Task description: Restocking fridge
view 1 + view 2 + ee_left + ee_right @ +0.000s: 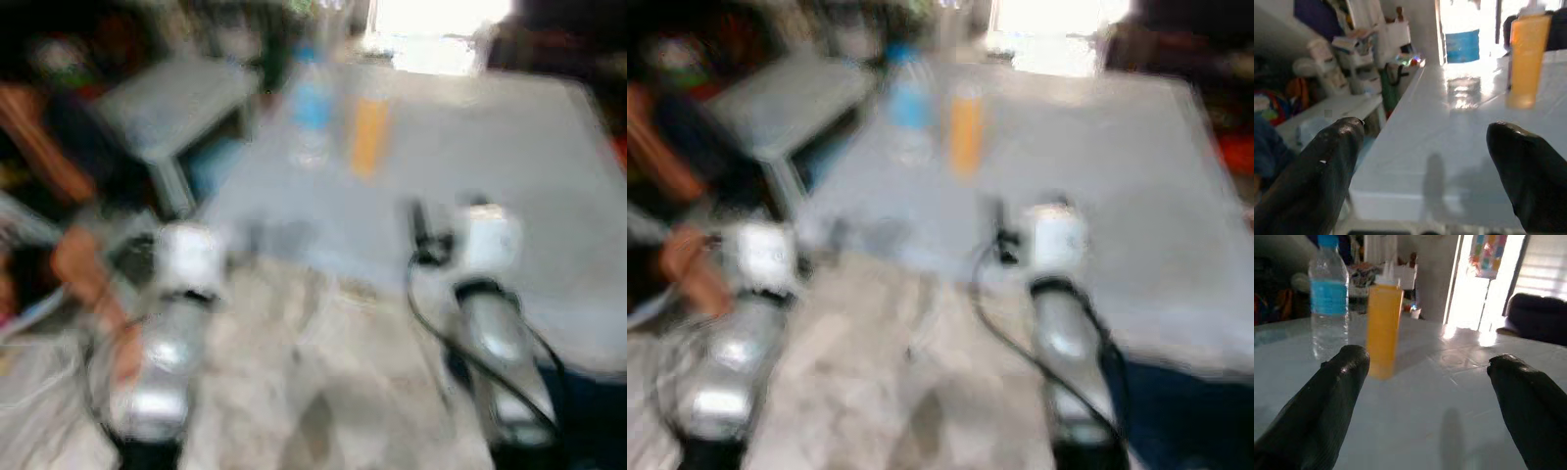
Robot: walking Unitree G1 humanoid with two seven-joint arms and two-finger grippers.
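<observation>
A clear water bottle [1328,298] with a blue label and cap stands on a pale grey table [509,176], left of an orange squeeze bottle [1383,325] with a white nozzle. The same water bottle [311,108] and orange bottle [370,135] sit at the table's far left in the blurred head views. My right gripper [1427,396] is open over the table's near part, short of both bottles, holding nothing. My left gripper [1425,161] is open at the table's near left edge, with the orange bottle [1527,56] ahead to its right.
A low grey side table [176,103] stands left of the big table. A person's leg shows at the left, near my left arm. Cluttered shelves [1352,54] and a bright doorway [1484,284] lie behind. Pale floor [313,392] is below.
</observation>
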